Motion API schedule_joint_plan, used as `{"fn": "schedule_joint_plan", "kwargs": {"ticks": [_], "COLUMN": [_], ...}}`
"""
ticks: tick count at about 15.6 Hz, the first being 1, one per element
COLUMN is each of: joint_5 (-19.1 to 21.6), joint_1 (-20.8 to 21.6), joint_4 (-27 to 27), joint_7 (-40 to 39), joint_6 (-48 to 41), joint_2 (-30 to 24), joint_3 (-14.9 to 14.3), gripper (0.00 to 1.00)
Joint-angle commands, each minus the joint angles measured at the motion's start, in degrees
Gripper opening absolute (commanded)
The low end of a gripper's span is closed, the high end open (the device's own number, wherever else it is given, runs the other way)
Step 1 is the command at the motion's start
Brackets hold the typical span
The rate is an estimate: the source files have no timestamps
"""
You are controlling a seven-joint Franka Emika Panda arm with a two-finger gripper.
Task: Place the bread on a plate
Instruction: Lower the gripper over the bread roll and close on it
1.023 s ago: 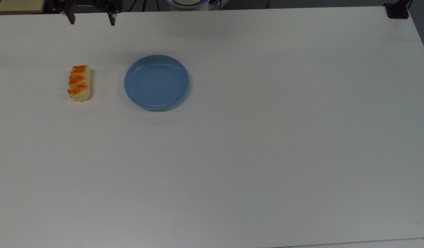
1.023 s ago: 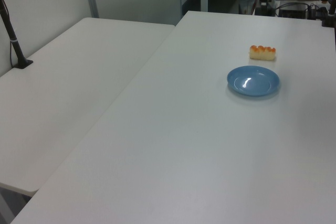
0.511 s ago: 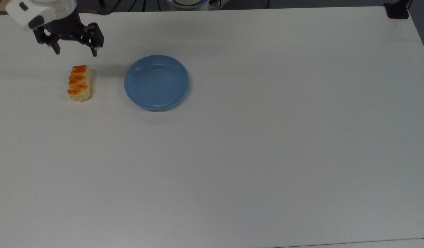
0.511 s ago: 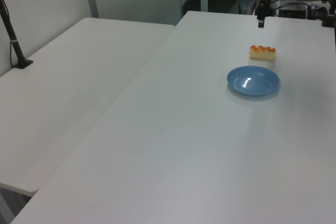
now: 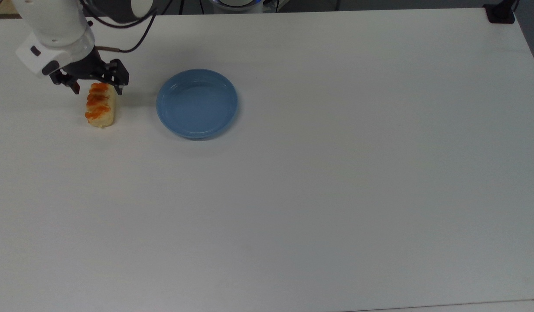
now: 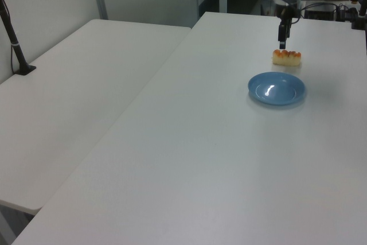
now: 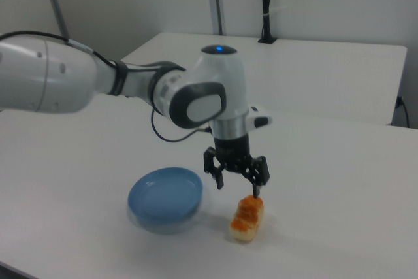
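Bread [image 5: 100, 105] lies on my table [image 5: 336, 195] at nine o'clock of the plate [image 5: 197, 104]. My right view shows the gripper [image 7: 238, 189] spread above its far end; it has dropped from the table's edge.

On the top view's left, the bread [image 5: 100, 105] lies beside the plate [image 5: 197, 104], apart.

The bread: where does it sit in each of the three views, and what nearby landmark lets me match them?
Top view: the bread lies near the upper left, left of the plate.
Left view: upper right, just beyond the plate.
Right view: lower centre, right of the plate.
Shared landmark: the blue plate beside it; the open gripper hovers over one end of the bread.
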Motion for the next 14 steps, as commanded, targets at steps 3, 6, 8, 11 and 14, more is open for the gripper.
{"fn": "schedule_joint_plan", "kwargs": {"ticks": [3,6,8,11,14], "joint_5": [2.9,2.9,2.9,2.9,2.9], "joint_1": [-2.0,-2.0,-2.0,-1.9,-1.5], "joint_4": [-0.4,-1.5,-2.6,-2.9,-3.4], "joint_7": [-5.5,-5.7,-5.7,-5.3,-4.7], "joint_6": [5.3,5.7,7.1,7.5,7.4], "joint_2": [4.6,4.7,4.7,4.8,4.8], "joint_3": [-0.5,-0.5,-0.4,-0.3,0.1], "gripper": [1.0,1.0,0.92,0.64,0.56]}}
